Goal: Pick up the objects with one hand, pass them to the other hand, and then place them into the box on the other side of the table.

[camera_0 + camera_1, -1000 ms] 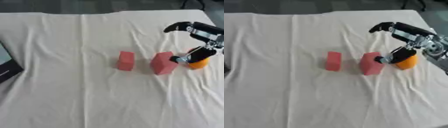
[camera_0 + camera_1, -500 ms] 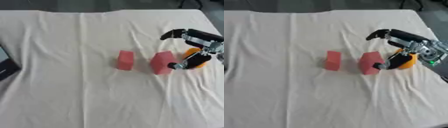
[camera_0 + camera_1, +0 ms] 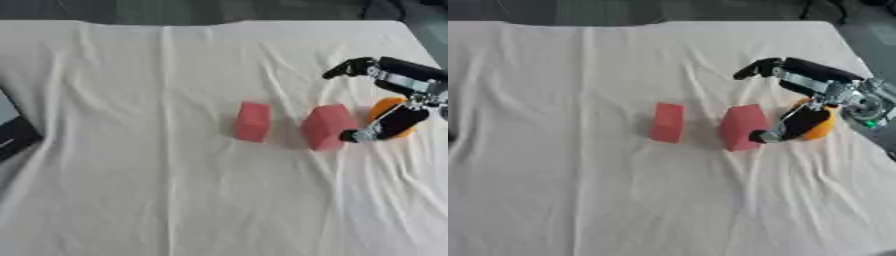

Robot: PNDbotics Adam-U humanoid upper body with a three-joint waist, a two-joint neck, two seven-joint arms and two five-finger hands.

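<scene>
Two pink blocks lie mid-table on the white cloth: a slim one (image 3: pixel 253 121) and a bigger one (image 3: pixel 326 126) to its right. Just right of the bigger block sits an orange rounded object (image 3: pixel 821 128). My right hand (image 3: pixel 826 86) hovers over that orange object. Its fingers (image 3: pixel 756 68) stretch straight out to the left, above the cloth. Its dark thumb (image 3: pixel 792 126) slants down across the front of the orange object, with the tip close to the bigger block. The hand is open, not closed round anything. My left hand shows in neither view.
A dark box (image 3: pixel 12 129) pokes in at the table's left edge. The white cloth (image 3: pixel 175 190) is wrinkled, with folds around the blocks. The table's right edge runs close behind the right hand.
My right hand has come down and slightly left, bringing its thumb lower across the orange object. The blocks have stayed put.
</scene>
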